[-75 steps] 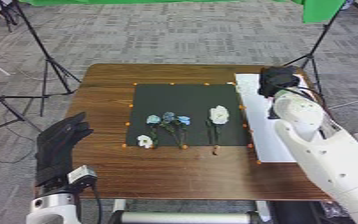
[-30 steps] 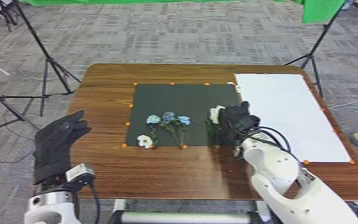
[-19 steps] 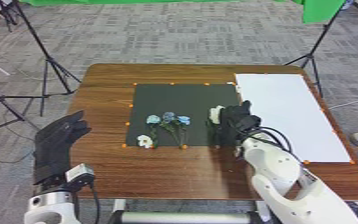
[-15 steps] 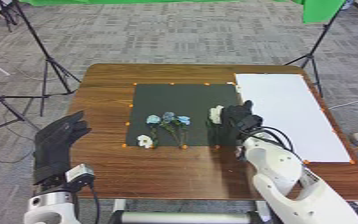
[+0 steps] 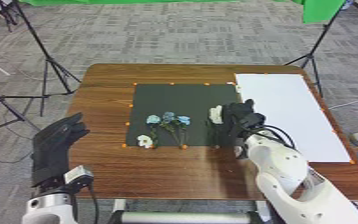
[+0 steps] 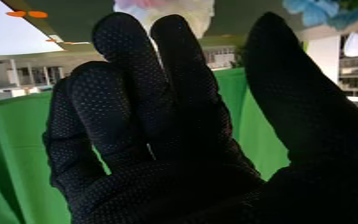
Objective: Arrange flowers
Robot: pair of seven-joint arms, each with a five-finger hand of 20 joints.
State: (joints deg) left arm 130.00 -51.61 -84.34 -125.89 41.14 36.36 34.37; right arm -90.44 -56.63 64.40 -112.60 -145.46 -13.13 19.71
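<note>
My L hand (image 5: 53, 145), fingers loosely open, is well L of my R fingers. Blue flowers (image 5: 168, 117) lie apart, L of them; white flower (image 5: 215, 114) just L, its long stem (image 5: 212, 134) running twd me. R hand (image 5: 238, 120) is nearer: fingers straight, thumb apart, nothing held; stem contact, can't tell.

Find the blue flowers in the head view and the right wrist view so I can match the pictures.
Head view: the blue flowers lie on the dark mat, left of the right hand.
Right wrist view: the blue flowers appear past the thumb's tip.
Shared landmark: the white sheet beside the mat.
</note>
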